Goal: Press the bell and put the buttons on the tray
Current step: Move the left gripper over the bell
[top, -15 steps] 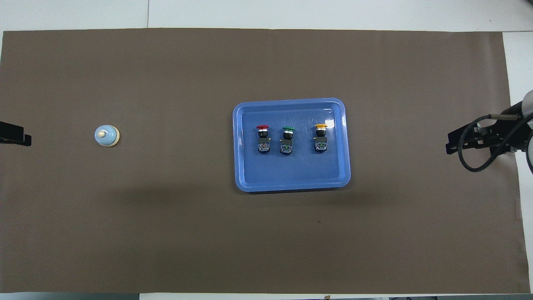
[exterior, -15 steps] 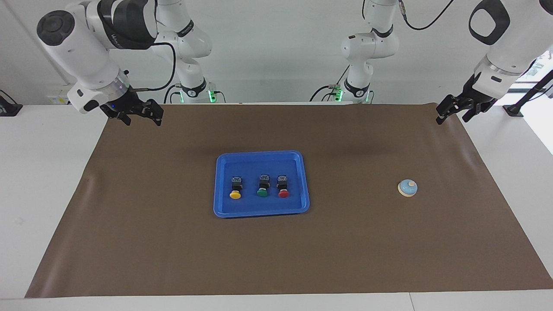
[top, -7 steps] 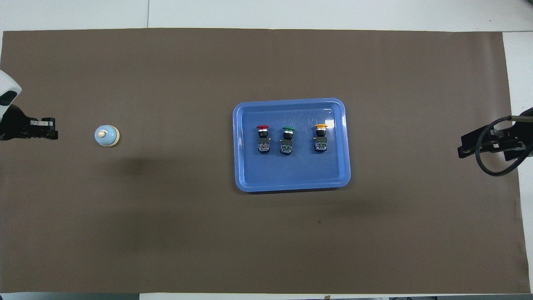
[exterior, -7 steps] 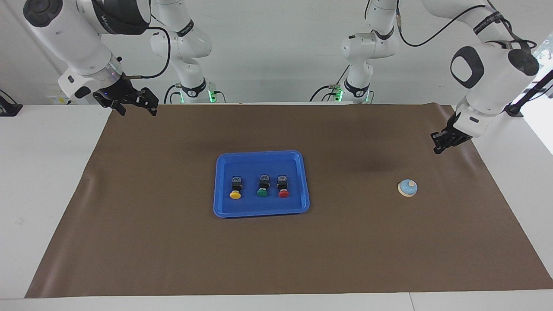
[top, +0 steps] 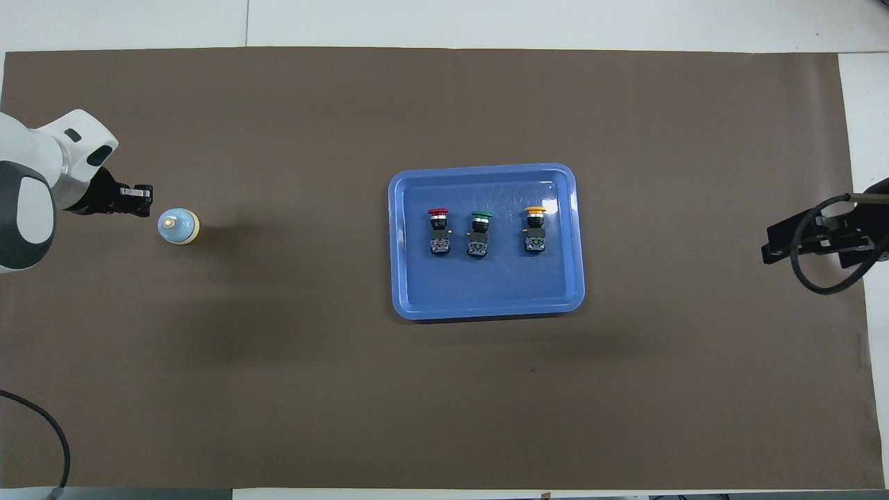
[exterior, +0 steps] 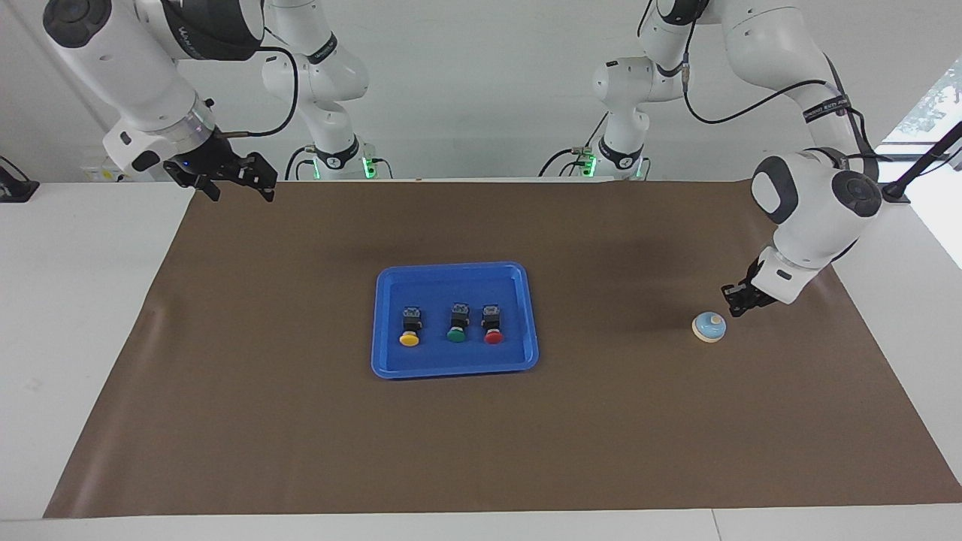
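Note:
The light-blue bell (exterior: 709,327) (top: 178,226) sits on the brown mat toward the left arm's end of the table. My left gripper (exterior: 734,301) (top: 142,201) hangs shut just beside and slightly above the bell, clear of it, holding nothing. The blue tray (exterior: 391,364) (top: 486,302) lies mid-table with three buttons lying in it in a row: yellow (exterior: 409,330) (top: 535,228), green (exterior: 457,324) (top: 479,232) and red (exterior: 492,325) (top: 438,230). My right gripper (exterior: 242,182) (top: 772,243) waits open in the air over the mat's edge at the right arm's end.
A brown mat (exterior: 301,451) covers most of the white table (exterior: 75,315). The two arm bases (exterior: 342,161) (exterior: 618,159) stand at the robots' edge. A black cable (top: 812,278) loops from the right wrist.
My left arm has swung down and in over the mat, from the middle of its end edge to right beside the bell, and its gripper closed on the way. The right gripper rose slightly, then held still.

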Robot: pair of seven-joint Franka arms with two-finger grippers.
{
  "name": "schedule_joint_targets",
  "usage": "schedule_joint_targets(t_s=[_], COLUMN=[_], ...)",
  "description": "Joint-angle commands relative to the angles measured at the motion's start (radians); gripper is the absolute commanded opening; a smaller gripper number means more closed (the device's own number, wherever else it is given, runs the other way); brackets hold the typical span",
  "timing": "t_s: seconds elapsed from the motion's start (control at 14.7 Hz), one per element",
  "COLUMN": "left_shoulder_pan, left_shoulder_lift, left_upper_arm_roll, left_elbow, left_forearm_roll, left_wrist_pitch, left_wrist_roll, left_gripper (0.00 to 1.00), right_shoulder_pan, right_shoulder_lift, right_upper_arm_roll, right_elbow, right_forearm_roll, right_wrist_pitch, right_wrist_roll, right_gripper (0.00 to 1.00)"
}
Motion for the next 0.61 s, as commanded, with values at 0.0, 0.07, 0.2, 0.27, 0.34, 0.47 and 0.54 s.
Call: schedule_joint_targets(t_s=[0.0, 0.07, 0.2, 0.27, 0.34, 0.47, 0.54], left_shoulder_pan=[-0.013, -0.013, -0.013, -0.013, -0.013, -0.02, -0.02], left_shoulder_lift=[0.032, 0.042, 0.065, 0.065, 0.065, 0.062, 0.062], left_upper_arm_roll=[0.01, 0.01, 0.01, 0.01, 0.01, 0.008, 0.01], left_elbow=[0.018, 0.024, 0.041, 0.036, 0.03, 0.026, 0.022], left_forearm_roll=[-0.003, -0.003, -0.003, -0.003, -0.003, -0.005, -0.005], left_wrist_pitch=[0.016, 0.016, 0.016, 0.018, 0.018, 0.013, 0.015], left_wrist_roll=[-0.01, -0.01, -0.01, -0.01, -0.01, -0.01, -0.01], left_gripper=[0.0, 0.0, 0.0, 0.0, 0.0, 0.0, 0.0], right_shoulder_pan=[-0.008, -0.008, -0.008, -0.008, -0.008, -0.008, -0.008], right_shoulder_lift=[-0.015, -0.015, -0.015, -0.015, -0.015, -0.015, -0.013], right_upper_arm_roll=[0.009, 0.009, 0.009, 0.008, 0.009, 0.009, 0.009], right_elbow=[-0.015, -0.015, -0.015, -0.015, -0.015, -0.015, -0.015], right_forearm_roll=[-0.018, -0.018, -0.018, -0.018, -0.018, -0.018, -0.018], right_wrist_pitch=[-0.002, -0.002, -0.002, -0.002, -0.002, -0.002, -0.002], right_wrist_roll=[-0.019, -0.019, -0.019, -0.019, -0.019, -0.019, -0.019], right_gripper=[1.0, 1.0, 1.0, 1.0, 1.0, 1.0, 1.0])
